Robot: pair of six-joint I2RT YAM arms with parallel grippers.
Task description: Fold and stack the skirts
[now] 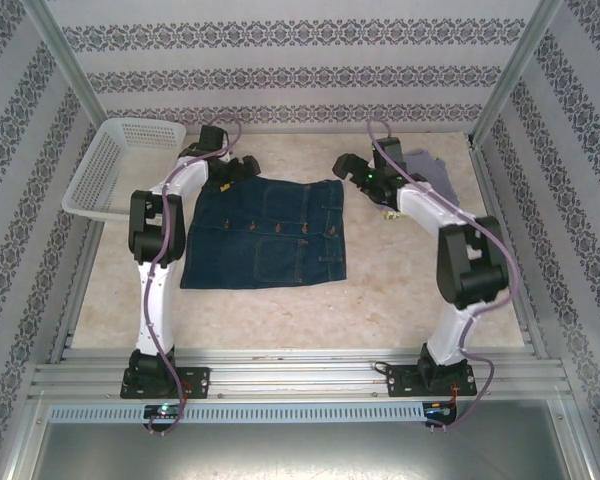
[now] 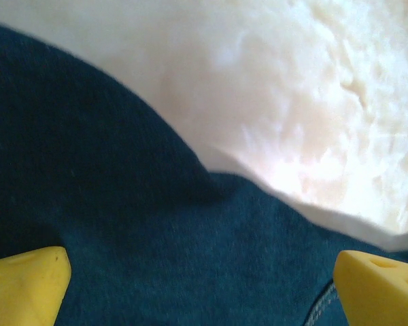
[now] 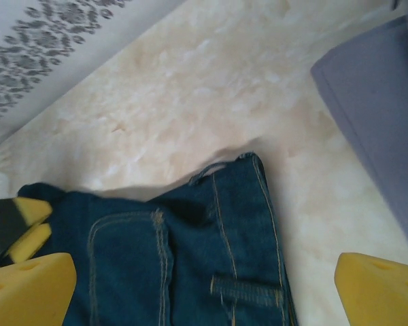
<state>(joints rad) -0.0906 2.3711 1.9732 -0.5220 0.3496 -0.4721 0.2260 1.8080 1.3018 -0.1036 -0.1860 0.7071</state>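
The dark blue denim skirt (image 1: 270, 235) lies spread flat in the middle of the table, buttons up. My left gripper (image 1: 225, 178) hovers open over its far left corner, and in the left wrist view the cloth (image 2: 122, 224) spans the wide gap of that gripper (image 2: 204, 285). My right gripper (image 1: 350, 175) stands open over the far right corner, where the waistband and belt loop (image 3: 245, 288) lie between the spread tips of the right gripper (image 3: 204, 292). The grey-lavender skirt (image 1: 435, 170) lies at the back right, partly behind the right arm. The yellow printed skirt is hidden.
A white lattice basket (image 1: 105, 170) leans at the back left corner. Patterned walls and metal posts close in three sides. Bare marble-look tabletop (image 1: 280, 310) stretches in front of the denim skirt.
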